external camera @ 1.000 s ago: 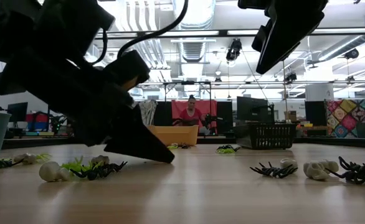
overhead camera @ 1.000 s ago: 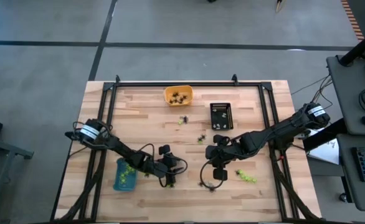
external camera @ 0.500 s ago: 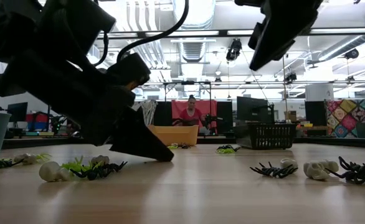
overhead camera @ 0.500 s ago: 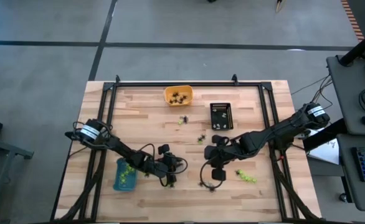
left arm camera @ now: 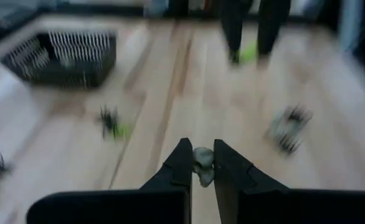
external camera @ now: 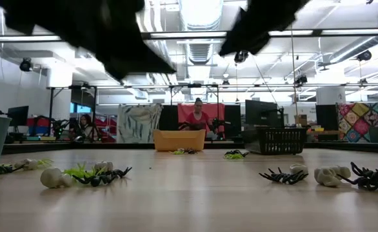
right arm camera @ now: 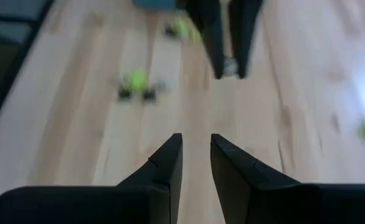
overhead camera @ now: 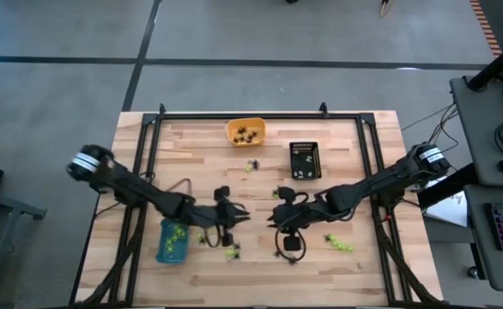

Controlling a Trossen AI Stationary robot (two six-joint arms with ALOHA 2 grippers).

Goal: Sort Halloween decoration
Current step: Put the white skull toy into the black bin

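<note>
Left gripper [left arm camera: 200, 163] clenched on a whitish trinket [left arm camera: 202, 165] btwn its tips, up off the table. Right gripper [right arm camera: 196, 152] slightly parted, nothing in it. Trays partly filled; plenty of trinkets [external camera: 89, 174] left scattered below both.

Bright overhead light, blurred wrist views

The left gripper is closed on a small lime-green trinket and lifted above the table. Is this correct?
Not quite. The left wrist view shows the left gripper closed on a whitish trinket, not a lime-green one. The rest holds: in the low view it is lifted above the table.
</note>
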